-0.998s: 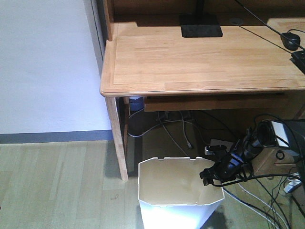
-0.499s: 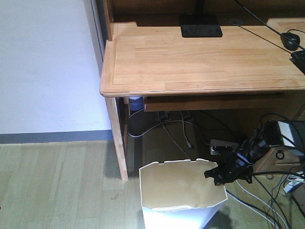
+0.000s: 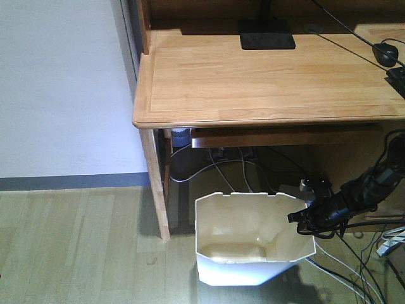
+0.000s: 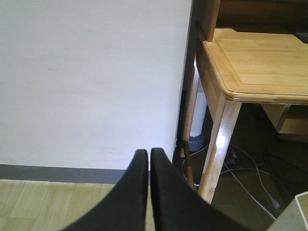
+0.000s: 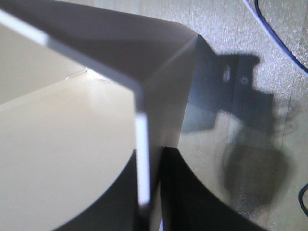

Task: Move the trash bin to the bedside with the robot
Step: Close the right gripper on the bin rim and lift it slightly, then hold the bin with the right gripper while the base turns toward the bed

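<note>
The white trash bin (image 3: 247, 221) hangs tilted just above the wood floor under the front edge of the light wooden desk (image 3: 266, 76); its cream inside faces me. My right gripper (image 3: 300, 219), on a thin black arm, is shut on the bin's right rim. In the right wrist view the gripper (image 5: 151, 159) pinches the bin's wall (image 5: 57, 144), one finger inside and one outside. My left gripper (image 4: 149, 154) is shut and empty, facing the white wall beside the desk. A corner of the bin shows in the left wrist view (image 4: 301, 211). The bed is out of view.
The desk leg (image 3: 155, 183) stands just left of the bin. Loose cables (image 3: 228, 171) and a power strip (image 3: 297, 189) lie under the desk, with more cables on the floor at right (image 3: 354, 278). A monitor base (image 3: 266, 33) and mouse (image 3: 384, 52) sit on the desk.
The bin has shifted right and away toward the desk, tipping so more of its inside shows. My right arm has moved right with it, still on the rim.
</note>
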Robot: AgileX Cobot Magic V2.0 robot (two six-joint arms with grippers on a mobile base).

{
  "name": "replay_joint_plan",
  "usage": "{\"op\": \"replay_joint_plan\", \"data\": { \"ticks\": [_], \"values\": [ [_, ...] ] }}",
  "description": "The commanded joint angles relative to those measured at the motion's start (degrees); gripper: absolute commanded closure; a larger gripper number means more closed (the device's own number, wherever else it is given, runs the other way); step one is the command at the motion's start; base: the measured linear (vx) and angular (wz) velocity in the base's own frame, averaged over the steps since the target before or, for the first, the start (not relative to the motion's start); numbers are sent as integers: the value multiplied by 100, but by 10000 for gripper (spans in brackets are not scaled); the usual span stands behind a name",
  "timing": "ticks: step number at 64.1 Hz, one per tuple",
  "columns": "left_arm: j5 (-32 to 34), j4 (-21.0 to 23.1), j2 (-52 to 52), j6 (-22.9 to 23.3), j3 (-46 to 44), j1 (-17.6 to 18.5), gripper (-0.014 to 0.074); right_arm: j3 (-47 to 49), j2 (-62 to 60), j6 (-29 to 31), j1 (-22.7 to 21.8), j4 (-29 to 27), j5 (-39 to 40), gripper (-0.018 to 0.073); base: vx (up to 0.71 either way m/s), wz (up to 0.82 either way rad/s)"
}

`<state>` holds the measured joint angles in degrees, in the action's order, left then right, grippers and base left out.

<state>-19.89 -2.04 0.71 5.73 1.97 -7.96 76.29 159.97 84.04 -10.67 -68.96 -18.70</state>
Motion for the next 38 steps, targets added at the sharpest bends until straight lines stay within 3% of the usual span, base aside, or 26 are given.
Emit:
{"op": "replay_joint_plan", "data": {
  "ticks": [1, 28, 38],
  "values": [
    [376, 13, 81, 25, 19, 17, 603, -430, -790, 717, -16, -643, -1133, 564, 0, 0],
    [376, 13, 81, 25, 19, 17, 603, -1452, -2177, 843, -16, -171, -1941, 564, 0, 0],
    [376, 13, 81, 25, 19, 17, 603, -1637, -2587, 576, -16, 206, -2169, 564, 0, 0]
  ]
}}
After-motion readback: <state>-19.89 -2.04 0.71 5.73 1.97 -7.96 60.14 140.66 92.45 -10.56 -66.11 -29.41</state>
